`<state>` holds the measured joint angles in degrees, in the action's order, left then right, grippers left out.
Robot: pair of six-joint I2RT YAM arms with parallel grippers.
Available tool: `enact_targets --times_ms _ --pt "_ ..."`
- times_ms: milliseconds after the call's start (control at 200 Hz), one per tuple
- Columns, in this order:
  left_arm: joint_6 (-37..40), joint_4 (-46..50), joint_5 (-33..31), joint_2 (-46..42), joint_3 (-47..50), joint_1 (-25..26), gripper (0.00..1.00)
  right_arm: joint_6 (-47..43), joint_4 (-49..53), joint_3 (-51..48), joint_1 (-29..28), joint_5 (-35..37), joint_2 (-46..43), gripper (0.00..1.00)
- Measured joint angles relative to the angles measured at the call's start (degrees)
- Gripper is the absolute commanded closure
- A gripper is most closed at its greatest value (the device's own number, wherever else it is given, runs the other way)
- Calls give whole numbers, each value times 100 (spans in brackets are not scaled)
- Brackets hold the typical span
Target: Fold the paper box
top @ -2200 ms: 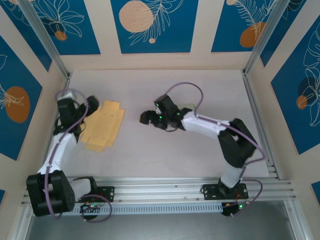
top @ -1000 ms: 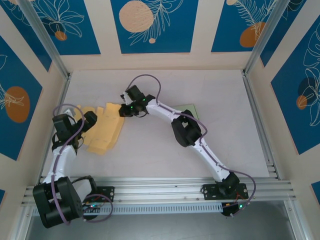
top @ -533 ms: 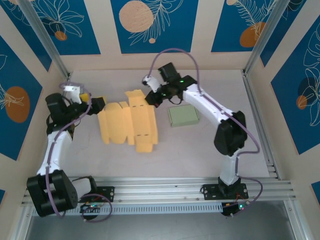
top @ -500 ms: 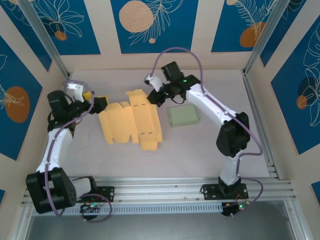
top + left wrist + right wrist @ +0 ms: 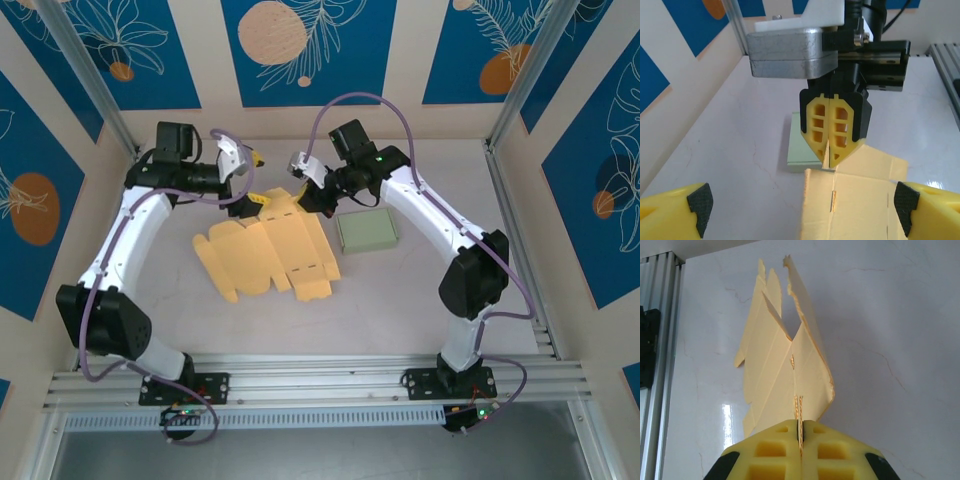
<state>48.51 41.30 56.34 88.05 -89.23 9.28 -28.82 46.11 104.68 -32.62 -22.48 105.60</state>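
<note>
Though close — green box (image 5: pixel 367 231) beside paper box (image 5: pixel 270 255)

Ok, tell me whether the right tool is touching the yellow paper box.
Touching. The right wrist view shows the right tool shut on the near edge of the paper box, the sheet running into its closed seam.

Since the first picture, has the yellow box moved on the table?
Yes. The yellow box has moved right, away from the left wall, towards the green box; the shut right gripper holds its edge.
</note>
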Motion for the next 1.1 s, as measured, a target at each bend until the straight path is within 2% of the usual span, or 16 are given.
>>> enact_targets --times_ms 70,175,280,325,385,415,480,540,705,885,1000,1095 --pt "319 376 -175 81 -136 46 13 -33 13 0 0 -72 -17 100" --pt "708 866 -501 177 -219 236 28 -48 28 2 0 -166 -50 100" --pt "885 1067 -892 243 -223 485 33 -68 107 103 -4 -227 -57 100" --pt "898 1091 -1082 258 -223 577 47 -68 127 146 -4 -249 -57 100" --pt "955 1108 -1355 282 -223 702 85 -66 151 210 -4 -269 -57 100" --pt "953 1102 -1486 295 -223 756 92 -63 153 229 -4 -269 -57 100" --pt "935 1021 -1700 317 -216 815 95 -31 184 262 -4 -232 -57 99" --pt "892 911 -1746 308 -170 835 100 55 175 282 13 -153 -57 87" --pt "667 605 -1694 299 -33 813 100 654 92 192 243 -76 -175 58" --pt "46 140 -1019 297 315 518 100 1519 -772 -1335 1001 -310 -1305 29" --pt "-509 -247 -376 299 686 177 100 2059 -1325 -2326 1473 -542 -2039 26" --pt "-966 -807 39 260 1207 4 100 2291 -1644 -2747 1567 -691 -2229 25"
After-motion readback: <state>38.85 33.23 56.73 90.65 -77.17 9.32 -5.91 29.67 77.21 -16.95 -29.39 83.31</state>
